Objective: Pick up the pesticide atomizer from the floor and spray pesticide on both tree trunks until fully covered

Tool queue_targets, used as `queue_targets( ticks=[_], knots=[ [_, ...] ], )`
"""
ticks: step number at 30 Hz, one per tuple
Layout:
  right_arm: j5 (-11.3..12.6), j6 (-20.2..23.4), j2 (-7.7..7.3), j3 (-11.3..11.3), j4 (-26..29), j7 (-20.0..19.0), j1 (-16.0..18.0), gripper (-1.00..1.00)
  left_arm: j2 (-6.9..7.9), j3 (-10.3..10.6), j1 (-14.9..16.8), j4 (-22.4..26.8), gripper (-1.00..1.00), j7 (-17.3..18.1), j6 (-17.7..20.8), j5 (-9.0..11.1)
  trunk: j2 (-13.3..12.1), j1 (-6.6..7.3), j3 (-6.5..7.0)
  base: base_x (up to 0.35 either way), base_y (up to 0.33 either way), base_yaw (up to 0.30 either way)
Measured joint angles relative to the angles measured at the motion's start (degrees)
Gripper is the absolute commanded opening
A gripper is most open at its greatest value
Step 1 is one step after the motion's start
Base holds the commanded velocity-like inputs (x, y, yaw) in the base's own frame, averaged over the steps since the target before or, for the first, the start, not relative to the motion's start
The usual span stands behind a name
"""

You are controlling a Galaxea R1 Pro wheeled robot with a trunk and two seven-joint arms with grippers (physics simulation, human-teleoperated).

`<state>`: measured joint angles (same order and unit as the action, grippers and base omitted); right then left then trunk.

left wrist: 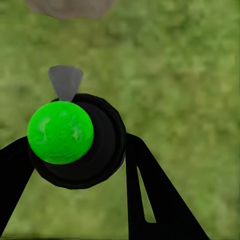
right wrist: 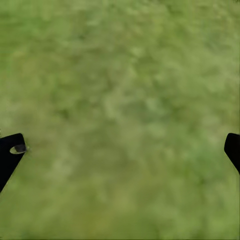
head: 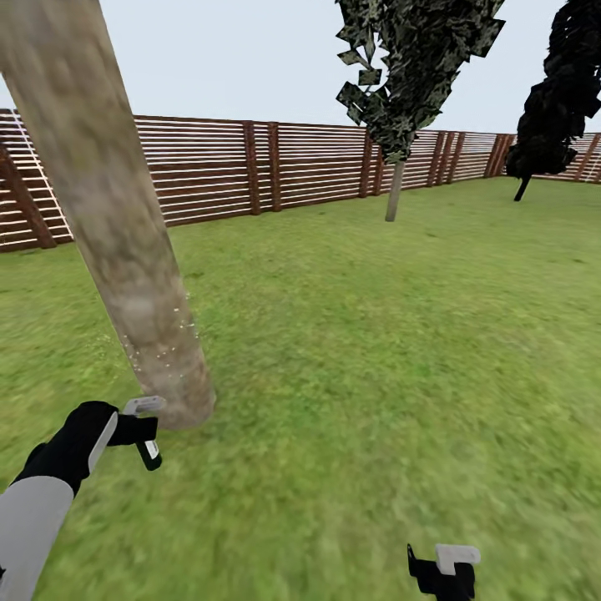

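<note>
1. The right gripper hangs spread wide over the green lawn.
2. The left gripper clasps the green-capped black pesticide atomizer beside the thick mottled grey-brown tree trunk.
3. Whitish pesticide specks dot the trunk's base.
4. The reddish-brown slatted wooden fence stands beyond.

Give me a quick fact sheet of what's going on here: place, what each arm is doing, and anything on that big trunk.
place: green lawn ringed by a slatted wooden fence
left gripper: jaws shut on the atomizer, which has a green ball top, held right beside the trunk's base
right gripper: jaws wide apart, nothing between them, over grass
tree trunk: thick, mottled grey-brown, with whitish pesticide specks on its lower part
background: two dark thin-trunked trees near the fence
</note>
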<state>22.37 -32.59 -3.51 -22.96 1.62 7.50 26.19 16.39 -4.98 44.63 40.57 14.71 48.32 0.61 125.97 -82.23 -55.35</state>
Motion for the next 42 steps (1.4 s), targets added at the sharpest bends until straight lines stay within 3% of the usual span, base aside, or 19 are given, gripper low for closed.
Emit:
queue_targets(
  ticks=[7,10,12,17,32,42],
  knots=[
    [0.0,0.0,0.00,0.0,0.0,0.0,0.0,1.00,-0.44,0.0,0.8,-0.2,-1.00,0.1,0.3,0.4,0.0,0.00,0.00,0.002,-0.001,0.277],
    [0.1,0.0,0.00,0.0,0.0,0.0,0.0,1.00,-0.63,0.3,1.9,0.7,-1.00,0.2,6.3,0.5,0.0,0.00,0.00,0.000,0.000,0.239],
    [0.1,0.0,0.00,0.0,0.0,0.0,0.0,1.00,-0.88,0.5,2.4,2.0,-1.00,0.2,7.7,0.2,0.0,0.00,0.00,0.071,-0.026,0.061],
    [0.1,0.0,-0.11,0.1,-0.1,0.0,0.0,1.00,-0.98,1.7,2.6,3.3,-1.00,0.0,8.1,-0.2,0.0,0.02,0.00,0.208,-0.166,0.006],
    [0.1,0.0,-0.11,0.1,0.0,0.0,0.0,1.00,-0.49,1.8,2.6,3.4,-1.00,0.0,8.3,-1.1,0.0,0.01,0.00,0.066,-0.268,0.004],
    [0.1,0.0,-0.10,0.0,0.0,0.0,0.0,1.00,-0.11,1.7,2.7,3.4,-1.00,-0.1,8.4,-1.4,0.0,0.00,0.00,0.119,-0.237,0.153]
  ],
)
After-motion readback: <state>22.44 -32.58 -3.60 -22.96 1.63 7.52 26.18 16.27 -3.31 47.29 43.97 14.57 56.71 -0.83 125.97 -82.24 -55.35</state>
